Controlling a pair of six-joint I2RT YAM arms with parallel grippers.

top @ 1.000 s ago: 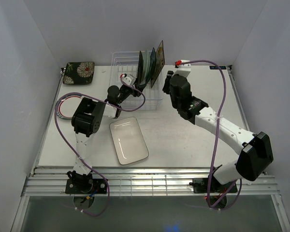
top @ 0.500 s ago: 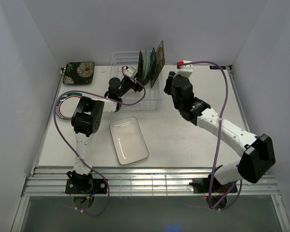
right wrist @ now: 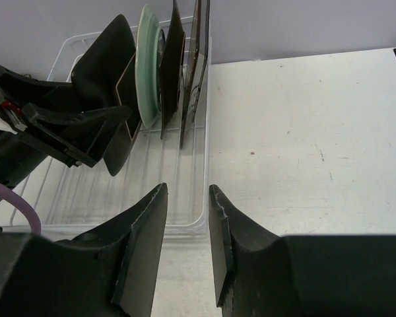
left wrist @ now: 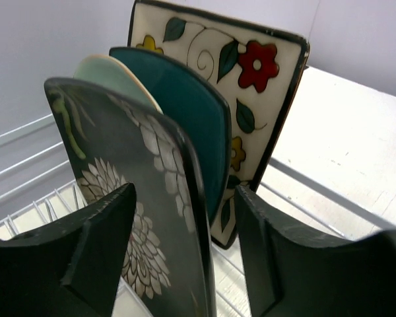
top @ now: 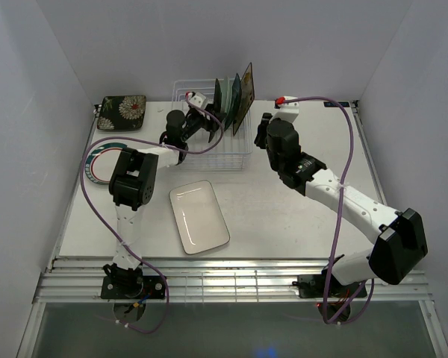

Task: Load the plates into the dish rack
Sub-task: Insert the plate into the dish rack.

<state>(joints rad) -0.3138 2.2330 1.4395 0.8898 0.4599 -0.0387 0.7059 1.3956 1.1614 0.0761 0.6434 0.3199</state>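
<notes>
The white wire dish rack [top: 209, 145] holds four upright plates: a dark square floral one [left wrist: 138, 178], a round mint-green one [left wrist: 109, 72], a teal square one [left wrist: 185, 119] and a cream square floral one [left wrist: 251, 72]. My left gripper [top: 200, 112] is open inside the rack, with one finger on each side of the dark floral plate and a gap to the right finger. My right gripper [right wrist: 187, 189] is open and empty, above the rack's near right corner [right wrist: 199, 224]. A white rectangular plate [top: 199, 216] lies flat on the table.
A second dark square floral plate [top: 123, 112] lies at the back left. A round white green-rimmed plate [top: 95, 162] lies at the left edge, partly hidden by the left arm. Purple cables loop over both arms. Walls close in the back and sides.
My left gripper has moved away from me, deeper into the rack alongside the dark floral plate. My right arm has barely moved.
</notes>
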